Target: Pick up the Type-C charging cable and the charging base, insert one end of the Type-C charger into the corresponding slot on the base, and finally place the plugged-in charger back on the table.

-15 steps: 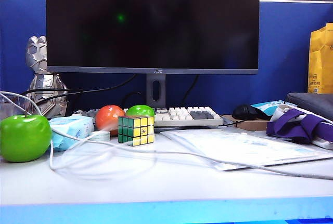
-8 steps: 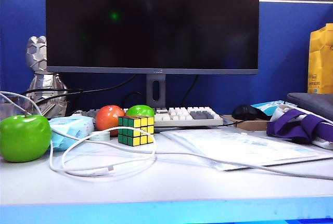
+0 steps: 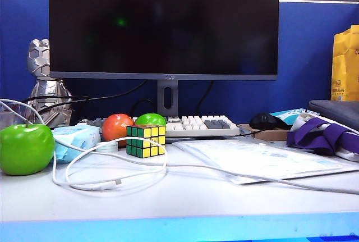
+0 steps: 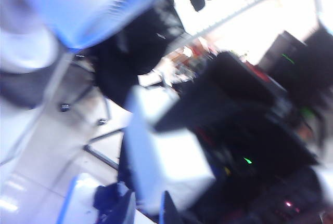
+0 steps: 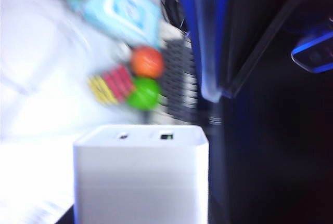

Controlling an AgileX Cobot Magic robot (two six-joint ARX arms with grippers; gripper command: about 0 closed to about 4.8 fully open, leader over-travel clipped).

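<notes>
The Type-C charging cable lies in a loose loop on the white table. Its plug rests in front of the Rubik's cube, and its other run trails off to the right edge. Neither gripper shows in the exterior view. In the right wrist view the white charging base fills the space at my right gripper. Its face with two slots is turned toward the wrist camera, and it hides the fingers. The left wrist view is blurred and looks out over the room. My left gripper shows two dark fingertips slightly apart, with nothing between them.
A green apple, a pale blue tissue pack, an orange apple and a Rubik's cube crowd the left. Behind them are the keyboard and monitor. A plastic sleeve and a purple-strapped bag lie on the right.
A second ago the cable loop was a moving blur above the table. It has since settled flat, with its plug lying on the tabletop.
</notes>
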